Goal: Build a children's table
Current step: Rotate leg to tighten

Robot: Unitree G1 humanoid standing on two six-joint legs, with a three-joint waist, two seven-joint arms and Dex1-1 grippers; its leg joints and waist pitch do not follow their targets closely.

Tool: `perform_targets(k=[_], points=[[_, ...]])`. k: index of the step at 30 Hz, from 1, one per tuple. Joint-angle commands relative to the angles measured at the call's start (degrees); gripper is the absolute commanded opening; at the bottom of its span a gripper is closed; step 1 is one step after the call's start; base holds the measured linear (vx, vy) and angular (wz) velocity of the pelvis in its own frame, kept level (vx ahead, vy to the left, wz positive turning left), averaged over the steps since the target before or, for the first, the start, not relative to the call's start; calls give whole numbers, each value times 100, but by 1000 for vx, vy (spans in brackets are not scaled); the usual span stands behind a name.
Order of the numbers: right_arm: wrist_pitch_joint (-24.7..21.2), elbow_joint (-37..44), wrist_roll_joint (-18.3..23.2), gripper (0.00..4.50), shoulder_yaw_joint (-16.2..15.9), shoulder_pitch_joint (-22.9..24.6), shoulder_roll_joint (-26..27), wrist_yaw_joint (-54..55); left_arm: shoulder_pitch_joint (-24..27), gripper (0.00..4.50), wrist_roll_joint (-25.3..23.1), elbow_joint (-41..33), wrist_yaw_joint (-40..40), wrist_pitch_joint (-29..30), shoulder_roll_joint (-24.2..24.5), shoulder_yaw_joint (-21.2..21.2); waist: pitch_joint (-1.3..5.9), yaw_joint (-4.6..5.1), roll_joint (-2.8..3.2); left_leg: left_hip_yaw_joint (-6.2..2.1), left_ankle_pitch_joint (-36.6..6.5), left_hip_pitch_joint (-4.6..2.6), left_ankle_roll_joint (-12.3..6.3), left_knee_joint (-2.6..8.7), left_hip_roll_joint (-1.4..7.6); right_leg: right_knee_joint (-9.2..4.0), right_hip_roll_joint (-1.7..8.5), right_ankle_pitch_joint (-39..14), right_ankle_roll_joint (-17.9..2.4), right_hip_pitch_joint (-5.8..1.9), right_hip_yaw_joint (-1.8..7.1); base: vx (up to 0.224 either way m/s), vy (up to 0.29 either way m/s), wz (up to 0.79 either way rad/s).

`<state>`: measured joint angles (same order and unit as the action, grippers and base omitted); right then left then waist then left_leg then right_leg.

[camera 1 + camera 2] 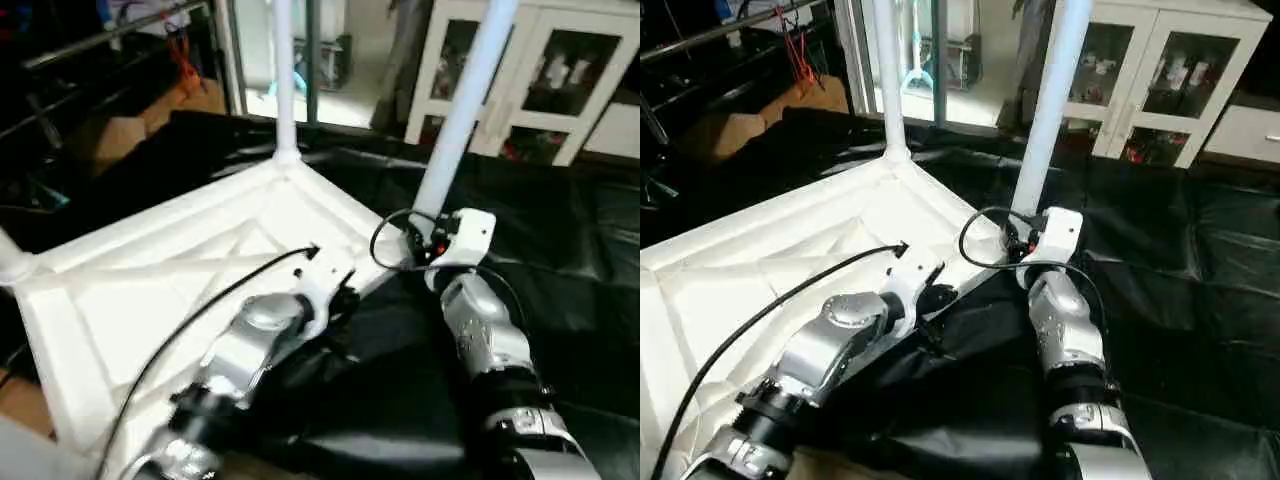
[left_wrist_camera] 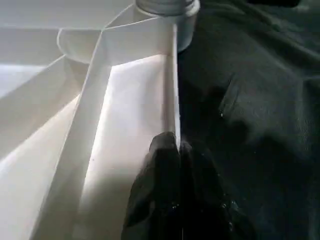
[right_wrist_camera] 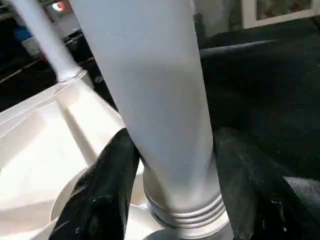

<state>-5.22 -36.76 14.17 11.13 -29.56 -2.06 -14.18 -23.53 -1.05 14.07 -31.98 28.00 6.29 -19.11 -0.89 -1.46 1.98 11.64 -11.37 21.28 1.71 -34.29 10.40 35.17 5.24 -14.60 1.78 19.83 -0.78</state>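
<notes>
Currently the tabletop (image 1: 150,290) lies underside up on the black cloth (image 1: 1200,330), X-ribs showing. One leg (image 1: 887,80) stands in the far corner socket. A second leg (image 1: 462,110) stands in the near right corner, and that is the one I am working.

Right gripper (image 3: 172,165): fingers (image 3: 102,185) astride the base of this leg, one on each side, just above its ribbed collar (image 3: 187,212). The near finger lies against the tube; on the other side I cannot tell whether there is contact. I read it as a closed grasp on the leg.

Left gripper (image 2: 172,155): fingers pinched together on the thin side rim (image 2: 172,85) of the tabletop, a little way from the same socket (image 2: 80,45). It serves as the brace.

Judgement: the step is seating this leg in its socket. The collar rings are exposed above the socket mouth, so I take it the leg is not fully home.

How I would do it well:
- Keep the left pinch firm on the rim so the tabletop does not slide on the cloth.
- Keep the right fingers closed squarely on the tube while loading it.
- Hold the leg in line with the socket; it leans in the head views, though the viewing angle may account for that.
- Press or twist along the leg axis only, not sideways, since the rim is thin.

Risk: the smooth tapered tube may slip through a loose grip.
</notes>
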Motion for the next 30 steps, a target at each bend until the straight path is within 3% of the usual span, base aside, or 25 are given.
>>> perform_targets(k=[1, 2, 3, 4, 5, 6, 7, 9, 12, 16, 20, 23, 30], points=[[-201, -243, 110, 199, -407, 166, 18, -746, 196, 0, -47, 12, -737, -406, 214, -499, 187, 56, 9, -187, -1205, -81, 153, 470, 228, -423, 193, 155, -1013, -28, 87, 0, 0, 0], [-159, -188, 104, 199, -395, 166, -68, -841, 239, 0, -73, -5, -817, -518, 332, -520, 189, 70, -6, -174, -1127, -69, 86, 462, 229, -412, 193, 320, -1054, -43, 94, 52, -20, -2], [-96, -41, 155, 255, -368, 181, -352, -1240, 410, 0, -60, -123, -1183, -800, 722, -543, 202, 50, -16, -199, -876, -49, -41, 434, 209, -387, 187, 597, -1065, -82, 78, 52, -20, -2], [-127, 125, 251, 255, -347, 211, -695, -1797, 594, 0, -10, -249, -1616, -1013, 1176, -512, 220, 90, 2, -190, -721, -26, -201, 409, 213, -345, 201, 867, -1149, -85, 80, 0, 0, 0], [-127, 125, 251, 269, -347, 211, -695, -1797, 594, 0, -10, -249, -1616, -1013, 1176, -512, 221, 118, 29, -188, -610, -34, -318, 401, 233, -330, 193, 1088, -1242, -70, 69, 0, 0, 0], [-140, 354, 227, 278, -555, 345, -1277, -2768, 781, 0, 153, -421, -2031, -1037, 1651, -233, 208, 134, 27, -182, -589, -38, -362, 401, 233, -329, 178, 1119, -1296, -52, 62, 0, 0, 0], [-135, 456, 171, 278, -701, 428, -1543, -3192, 864, 0, 274, -534, -2212, -1002, 1819, -83, 235, 126, 25, -185, -480, -43, -431, 378, 244, -303, 169, 1248, -1381, -89, 44, 0, 0, 0], [-62, 530, 22, 297, -879, 520, -1817, -3622, 944, 0, 452, -670, -2391, -965, 1997, 48, 206, 127, 24, -159, -302, -51, -580, 360, 257, -272, 166, 1485, -1534, -48, 45, 0, 0, 0], [172, 503, -171, 308, -1057, 571, -2100, -3962, 960, 0, 548, -728, -2500, -926, 2246, 153, 184, 136, 4, -140, -408, -56, -598, 375, 258, -292, 178, 1223, -1630, -36, 48, 0, 0, 0], [62, 649, 182, 293, -972, 556, -2132, -4360, 848, 0, 611, -566, -2437, -1083, 2330, 280, 144, 131, -9, -128, -735, -74, -496, 413, 279, -333, 195, 682, -1727, -19, 78, 0, 0, 0], [-129, 613, 406, 272, -881, 479, -2049, -4314, 864, 0, 665, -649, -2505, -1024, 2305, 304, 160, 122, -1, -126, -480, -61, -528, 387, 272, -292, 197, 966, -1775, -25, 87, 0, 0, 0], [-160, 625, 425, 253, -919, 524, -1960, -4396, 887, 0, 701, -707, -2529, -996, 2306, 265, 158, 110, -15, -119, -291, -38, -656, 364, 270, -271, 205, 1217, -1801, -23, 90, 0, 0, 0], [-406, 659, 623, 209, -855, 633, -1819, -4231, 893, 0, 744, -709, -2549, -987, 2325, 244, 143, 112, -13, -120, -343, -55, -631, 374, 279, -278, 196, 1055, -1795, -9, 89, 0, 0, 0]])
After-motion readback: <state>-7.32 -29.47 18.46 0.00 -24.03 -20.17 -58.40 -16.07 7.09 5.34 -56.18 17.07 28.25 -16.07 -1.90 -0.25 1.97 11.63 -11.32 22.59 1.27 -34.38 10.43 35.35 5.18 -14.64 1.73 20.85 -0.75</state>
